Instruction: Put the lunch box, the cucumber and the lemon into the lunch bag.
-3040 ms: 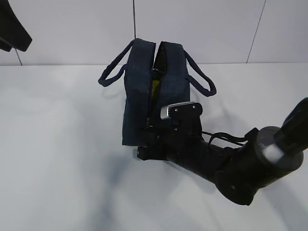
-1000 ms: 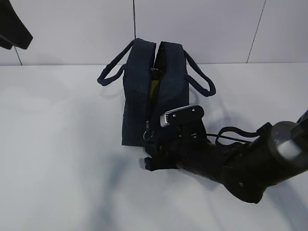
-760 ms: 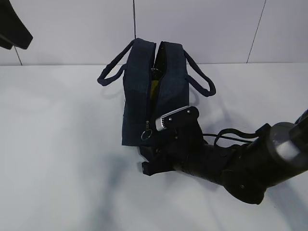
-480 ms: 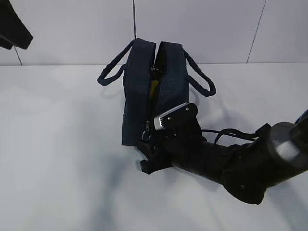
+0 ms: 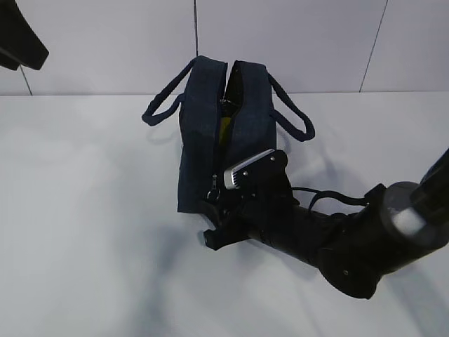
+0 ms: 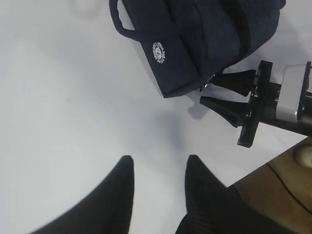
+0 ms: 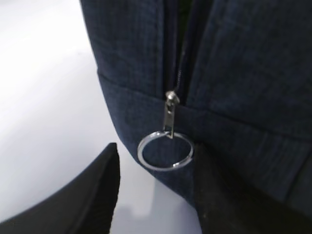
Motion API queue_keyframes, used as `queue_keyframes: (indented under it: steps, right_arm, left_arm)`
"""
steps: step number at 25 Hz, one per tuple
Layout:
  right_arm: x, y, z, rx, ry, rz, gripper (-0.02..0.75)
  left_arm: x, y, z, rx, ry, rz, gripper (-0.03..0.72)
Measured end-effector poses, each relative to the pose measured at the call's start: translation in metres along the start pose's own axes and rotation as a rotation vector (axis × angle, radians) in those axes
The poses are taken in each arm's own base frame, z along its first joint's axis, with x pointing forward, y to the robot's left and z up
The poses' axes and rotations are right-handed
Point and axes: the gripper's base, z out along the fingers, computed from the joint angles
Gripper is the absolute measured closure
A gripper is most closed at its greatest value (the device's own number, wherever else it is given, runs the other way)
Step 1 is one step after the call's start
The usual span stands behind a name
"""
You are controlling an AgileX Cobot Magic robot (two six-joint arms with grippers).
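The navy lunch bag (image 5: 203, 140) stands on the white table with its top zipper partly open; it also shows in the left wrist view (image 6: 195, 44). Something yellow (image 5: 223, 130) shows through the gap. The lunch box and the cucumber are out of view. The silver ring zip pull (image 7: 165, 151) hangs at the bag's near end, also seen from outside (image 5: 212, 191). My right gripper (image 7: 158, 163) is open, its fingers on either side of the ring just below it, not holding it. It appears at the bag's near end (image 5: 214, 217). My left gripper (image 6: 160, 163) is open and empty above bare table.
The bag's two loop handles (image 5: 295, 119) stick out to either side. The white table (image 5: 84, 210) lies left of the bag. In the left wrist view the table edge and brown floor (image 6: 273, 190) are at the lower right. The left arm (image 5: 17, 35) is at the top left corner.
My right gripper has let the ring hang free and stayed at the bag's near end. The bag and left arm have not moved.
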Motion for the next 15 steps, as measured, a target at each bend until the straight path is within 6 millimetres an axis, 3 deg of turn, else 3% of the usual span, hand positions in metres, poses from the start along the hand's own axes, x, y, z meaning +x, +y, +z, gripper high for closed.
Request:
queue_keyframes:
  steps: [15]
  right_arm:
    - [-0.013, -0.001, 0.007, 0.002, -0.045, -0.005, 0.367]
  left_arm:
    - [-0.001, 0.0, 0.0, -0.002, -0.014, 0.0, 0.45]
